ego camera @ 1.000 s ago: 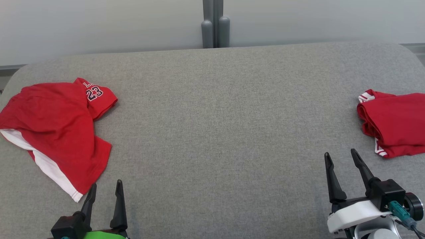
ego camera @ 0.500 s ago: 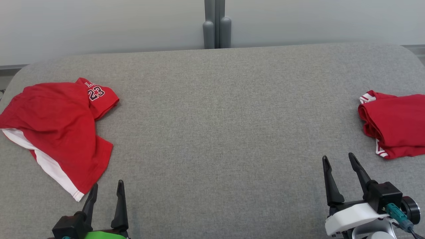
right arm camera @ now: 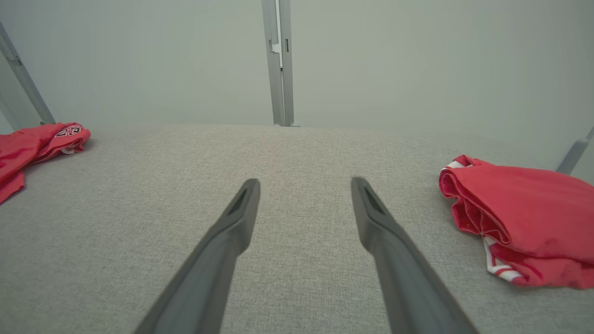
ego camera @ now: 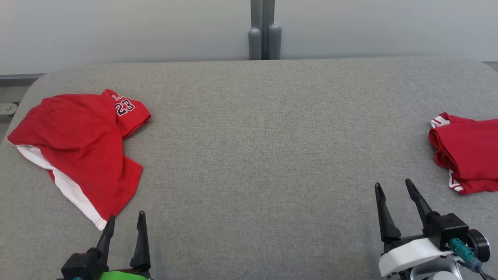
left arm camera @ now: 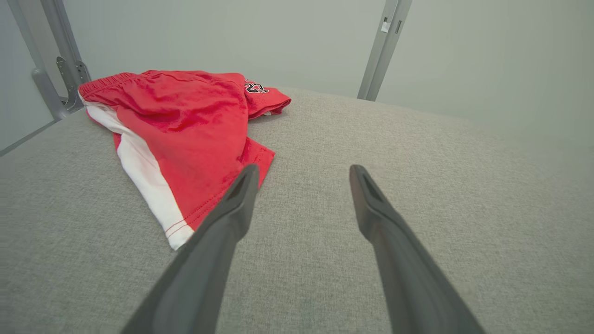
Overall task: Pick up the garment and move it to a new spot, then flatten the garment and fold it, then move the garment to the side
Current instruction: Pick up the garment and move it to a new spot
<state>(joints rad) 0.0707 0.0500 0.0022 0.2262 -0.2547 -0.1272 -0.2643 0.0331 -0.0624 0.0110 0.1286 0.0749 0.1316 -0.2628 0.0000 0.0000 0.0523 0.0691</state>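
The garment [ego camera: 81, 144] is a pair of red shorts with a white side stripe and the number 23. It lies loosely spread and creased at the left of the grey padded table [ego camera: 256, 136]. My left gripper [ego camera: 125, 216] stands open and empty just off the garment's near hem; in the left wrist view the garment [left arm camera: 185, 125] lies ahead and left of that gripper [left arm camera: 304, 168]. My right gripper [ego camera: 392, 184] is open and empty over bare table at the lower right. The right wrist view shows the right gripper [right arm camera: 305, 181] and, at its far left edge, the garment [right arm camera: 28, 144].
A second red piece of clothing with white trim [ego camera: 470, 159] lies folded at the table's right edge, to the right of the right gripper; it is also in the right wrist view [right arm camera: 524, 218]. A grey post [ego camera: 264, 39] stands behind the table against a pale wall.
The head camera has swung a little to the left, so the whole picture has shifted right. Both garments lie as before and both grippers stay open.
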